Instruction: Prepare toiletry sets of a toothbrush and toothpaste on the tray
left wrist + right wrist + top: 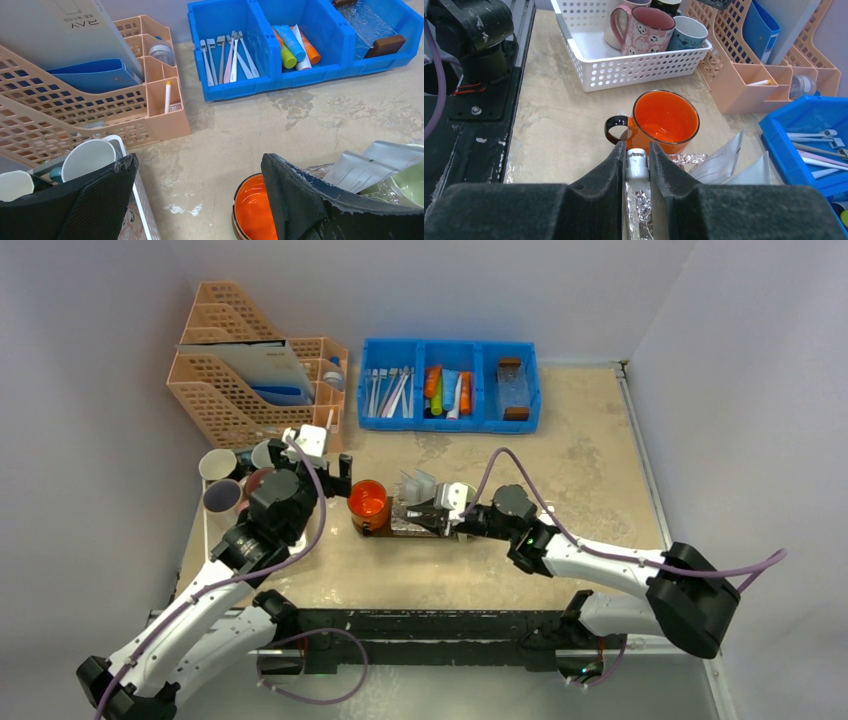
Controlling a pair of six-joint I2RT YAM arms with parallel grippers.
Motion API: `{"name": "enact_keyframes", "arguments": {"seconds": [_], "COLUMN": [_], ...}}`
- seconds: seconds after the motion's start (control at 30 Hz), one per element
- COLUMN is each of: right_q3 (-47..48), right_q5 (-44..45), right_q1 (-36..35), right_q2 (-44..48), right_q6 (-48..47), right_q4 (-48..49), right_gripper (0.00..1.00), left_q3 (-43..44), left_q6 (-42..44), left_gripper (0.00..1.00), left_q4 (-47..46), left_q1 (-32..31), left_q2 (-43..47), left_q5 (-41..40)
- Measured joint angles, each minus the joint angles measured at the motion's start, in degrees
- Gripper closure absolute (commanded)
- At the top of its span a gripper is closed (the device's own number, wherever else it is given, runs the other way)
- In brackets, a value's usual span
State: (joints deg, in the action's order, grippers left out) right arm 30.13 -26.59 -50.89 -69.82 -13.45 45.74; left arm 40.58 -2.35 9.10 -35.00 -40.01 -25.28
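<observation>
My right gripper (637, 148) is shut on a small pale white-grey toothpaste tube (636, 163), cap pointing forward, just short of the orange mug (665, 120). Crinkled clear wrapping shows under the tube. In the top view the right gripper (433, 512) hangs over the dark brown tray (410, 533), of which only the near edge shows under the mug and packets. White-handled toothbrushes (225, 57) lie in the blue bin's left compartment. My left gripper (200, 172) stands open and holds nothing, left of the mug (252, 210).
The blue bin (450, 420) at the back also holds coloured tubes (295, 45). Clear-wrapped packets (724, 160) lie right of the mug. A white basket (639, 67) of mugs and a peach file organiser (250, 385) stand at the left.
</observation>
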Motion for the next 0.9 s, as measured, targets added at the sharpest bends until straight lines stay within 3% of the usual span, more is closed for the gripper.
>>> {"name": "enact_keyframes", "arguments": {"seconds": [0.23, 0.4, 0.73, 0.9], "right_q3": [-2.1, -2.6, -3.3, -3.3], "right_q5": [-0.1, -0.2, 0.0, 0.1], "right_q1": [0.8, 1.1, 1.2, 1.2], "right_q2": [0.0, 0.1, 3.1, 5.2], "right_q6": [0.0, -0.1, -1.9, -2.9], "right_q4": [3.1, 3.6, -1.4, -4.5], "right_gripper": [0.99, 0.81, 0.57, 0.52], "left_q3": [0.0, 0.0, 0.0, 0.0], "left_q6": [0.0, 0.0, 0.0, 0.0], "left_gripper": [0.08, 0.07, 0.07, 0.08], "left_q4": [0.0, -0.2, -0.9, -0.9], "left_q1": [0.0, 0.0, 0.0, 0.0], "left_q2": [-0.8, -1.4, -2.2, -2.4], "left_q5": [0.4, 0.6, 0.7, 0.9]}}
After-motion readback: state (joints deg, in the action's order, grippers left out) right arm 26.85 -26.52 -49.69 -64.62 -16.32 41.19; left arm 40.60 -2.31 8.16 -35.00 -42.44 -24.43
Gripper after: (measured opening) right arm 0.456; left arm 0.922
